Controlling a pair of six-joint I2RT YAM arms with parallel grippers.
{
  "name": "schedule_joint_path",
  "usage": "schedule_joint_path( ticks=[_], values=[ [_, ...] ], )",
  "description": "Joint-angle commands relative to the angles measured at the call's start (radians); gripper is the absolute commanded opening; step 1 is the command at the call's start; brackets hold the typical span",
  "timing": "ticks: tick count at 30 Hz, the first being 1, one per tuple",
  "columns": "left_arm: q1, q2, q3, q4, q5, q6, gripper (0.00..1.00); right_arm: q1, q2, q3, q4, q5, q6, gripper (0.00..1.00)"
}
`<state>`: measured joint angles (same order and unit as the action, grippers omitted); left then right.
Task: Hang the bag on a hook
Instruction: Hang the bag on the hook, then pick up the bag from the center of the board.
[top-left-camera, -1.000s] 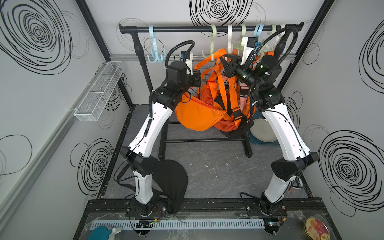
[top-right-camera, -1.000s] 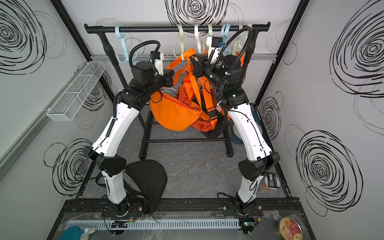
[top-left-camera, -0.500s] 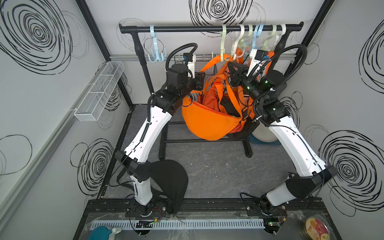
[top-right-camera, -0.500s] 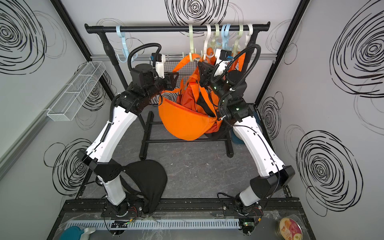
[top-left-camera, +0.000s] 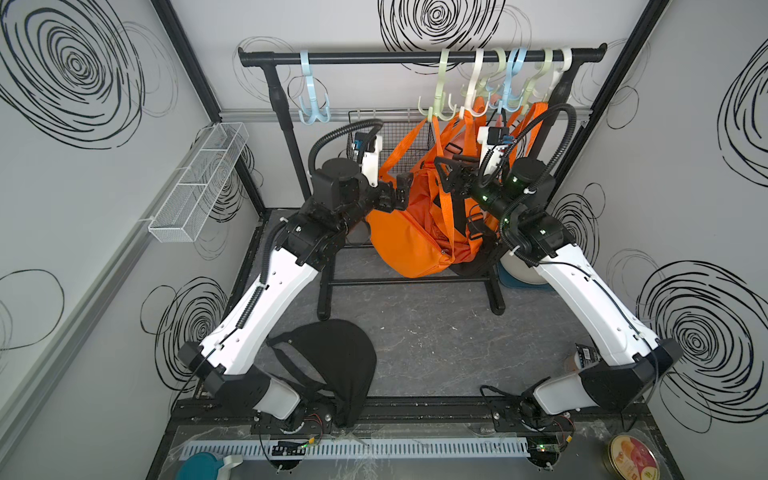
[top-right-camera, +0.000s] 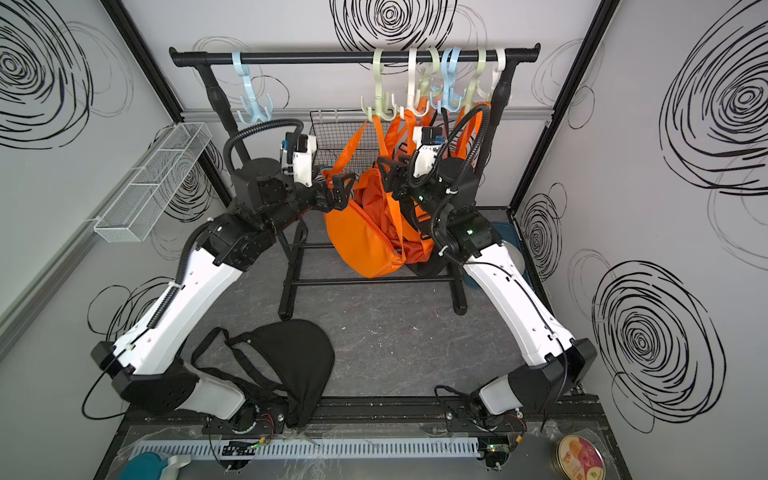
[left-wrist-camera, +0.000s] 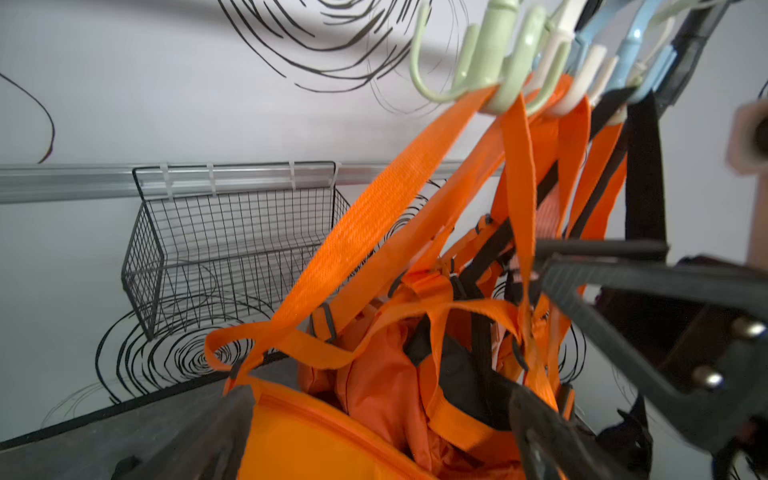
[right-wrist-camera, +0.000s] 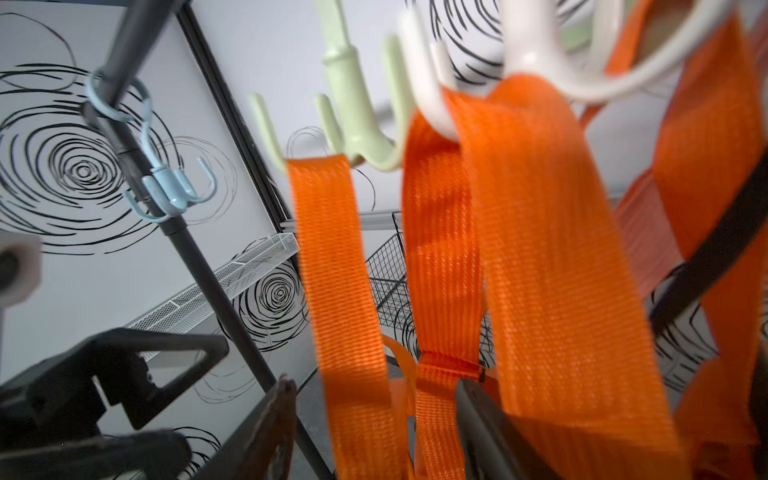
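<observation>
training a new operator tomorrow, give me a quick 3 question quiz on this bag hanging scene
1. True or false: the front orange bag hangs by a strap from a green hook.
2. The black bag lies: A on the floor, B on a hook, C in a pincer.
3. Are the left pincer and right pincer open or shut?
Key: 1 true; 2 A; 3 open.

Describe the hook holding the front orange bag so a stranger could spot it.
Find the black rail across the back; hooks cluster at one end. The pale green hook is that cluster's outermost, nearest the lone blue hook, with an orange strap over it.
</observation>
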<state>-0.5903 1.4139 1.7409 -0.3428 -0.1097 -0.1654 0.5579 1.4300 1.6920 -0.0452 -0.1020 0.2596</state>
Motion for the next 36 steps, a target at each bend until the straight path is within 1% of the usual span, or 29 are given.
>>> schedule_joint_path(
  ticks=[1, 4, 5, 7, 8, 10, 11, 13, 15, 17, 18, 19, 21, 22, 23, 24, 26, 28, 31, 33, 36],
  values=[
    [0.007, -0.18, -0.212, 0.212, -0.098, 0.059, 0.99, 0.072, -0.1, -0.033, 0.043, 0.104, -0.162, 0.73],
    [0.059, -0.337, -0.439, 0.32, -0.156, 0.054, 0.99, 0.124, -0.147, -0.106, 0.054, 0.131, -0.234, 0.81],
    [0.091, -0.387, -0.505, 0.335, -0.159, 0.039, 0.99, 0.148, -0.158, -0.135, 0.054, 0.147, -0.257, 0.83],
    [0.148, -0.484, -0.635, 0.368, -0.196, 0.006, 0.99, 0.195, -0.173, -0.182, 0.049, 0.129, -0.296, 0.84],
    [0.177, -0.538, -0.707, 0.399, -0.233, -0.018, 0.99, 0.222, -0.172, -0.201, 0.033, 0.101, -0.315, 0.84],
    [0.217, -0.642, -0.829, 0.451, -0.319, -0.064, 0.99, 0.274, -0.161, -0.246, -0.006, -0.009, -0.343, 0.84],
    [0.234, -0.693, -0.88, 0.469, -0.365, -0.081, 0.99, 0.309, -0.149, -0.292, -0.003, -0.067, -0.344, 0.84],
    [0.259, -0.778, -0.958, 0.487, -0.456, -0.101, 0.99, 0.371, -0.105, -0.376, -0.009, -0.186, -0.357, 0.83],
    [0.273, -0.855, -1.025, 0.511, -0.543, -0.107, 0.99, 0.448, -0.036, -0.455, -0.011, -0.24, -0.383, 0.8],
    [0.275, -0.912, -1.079, 0.544, -0.617, -0.105, 0.99, 0.499, 0.05, -0.503, -0.008, -0.311, -0.396, 0.74],
    [0.277, -0.937, -1.104, 0.567, -0.651, -0.108, 0.99, 0.529, 0.102, -0.513, -0.005, -0.325, -0.4, 0.72],
    [0.279, -0.956, -1.122, 0.583, -0.671, -0.108, 0.99, 0.555, 0.146, -0.511, -0.013, -0.341, -0.41, 0.71],
    [0.295, -0.979, -1.144, 0.599, -0.686, -0.114, 0.99, 0.605, 0.252, -0.462, -0.089, -0.385, -0.455, 0.65],
    [0.304, -0.984, -1.147, 0.598, -0.687, -0.119, 0.99, 0.617, 0.289, -0.436, -0.125, -0.382, -0.437, 0.65],
    [0.316, -0.984, -1.153, 0.596, -0.685, -0.126, 0.99, 0.627, 0.33, -0.415, -0.158, -0.406, -0.436, 0.65],
    [0.323, -0.984, -1.157, 0.589, -0.683, -0.138, 0.99, 0.632, 0.359, -0.408, -0.171, -0.43, -0.451, 0.65],
    [0.347, -0.981, -1.165, 0.577, -0.656, -0.169, 0.99, 0.662, 0.4, -0.407, -0.162, -0.433, -0.453, 0.65],
    [0.384, -0.975, -1.17, 0.572, -0.618, -0.211, 0.99, 0.69, 0.429, -0.408, -0.137, -0.469, -0.447, 0.65],
    [0.44, -0.963, -1.166, 0.566, -0.59, -0.245, 0.99, 0.732, 0.464, -0.388, -0.142, -0.443, -0.428, 0.66],
    [0.453, -0.962, -1.164, 0.557, -0.592, -0.254, 0.99, 0.744, 0.475, -0.391, -0.113, -0.475, -0.398, 0.67],
    [0.455, -0.967, -1.166, 0.553, -0.599, -0.248, 0.99, 0.785, 0.489, -0.378, -0.096, -0.449, -0.393, 0.68]
  ],
)
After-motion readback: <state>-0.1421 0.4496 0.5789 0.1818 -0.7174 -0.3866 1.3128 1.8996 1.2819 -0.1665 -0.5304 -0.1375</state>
